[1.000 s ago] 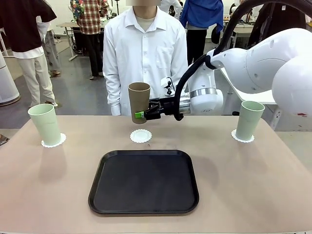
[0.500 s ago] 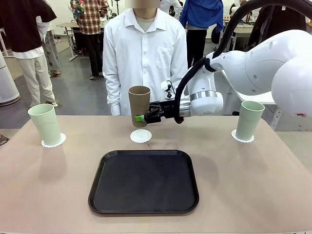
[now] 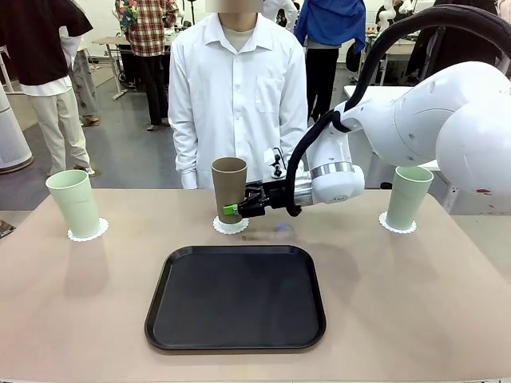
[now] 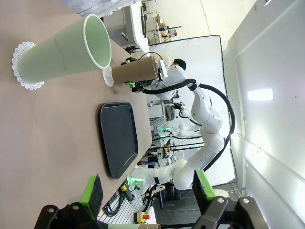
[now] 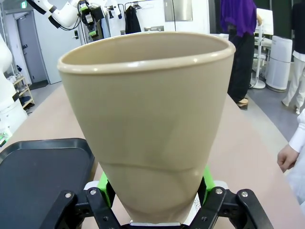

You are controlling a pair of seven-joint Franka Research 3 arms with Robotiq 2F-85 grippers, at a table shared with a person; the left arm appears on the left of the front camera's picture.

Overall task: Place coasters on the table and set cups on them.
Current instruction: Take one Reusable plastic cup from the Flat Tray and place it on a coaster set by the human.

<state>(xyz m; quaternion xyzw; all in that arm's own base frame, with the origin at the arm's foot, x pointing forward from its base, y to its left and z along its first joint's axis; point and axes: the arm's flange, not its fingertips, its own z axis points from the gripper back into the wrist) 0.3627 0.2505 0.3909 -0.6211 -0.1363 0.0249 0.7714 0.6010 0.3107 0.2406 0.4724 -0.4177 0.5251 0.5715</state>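
- Front view: the right gripper (image 3: 232, 209) is clamped low on the brown cup (image 3: 228, 185), holding it upright as its base nears the middle coaster (image 3: 230, 227).
- The cup looks at or just above the doily; contact can't be confirmed.
- Two green cups (image 3: 73, 203) (image 3: 408, 196) already stand on the outer coasters (image 3: 87, 234) (image 3: 397, 227), so this seems the last placement.
- The black tray (image 3: 236, 297) lies bare on the table (image 3: 80, 319).
- In the left wrist view, the left gripper (image 4: 148, 190) hangs spread wide, holding nothing.
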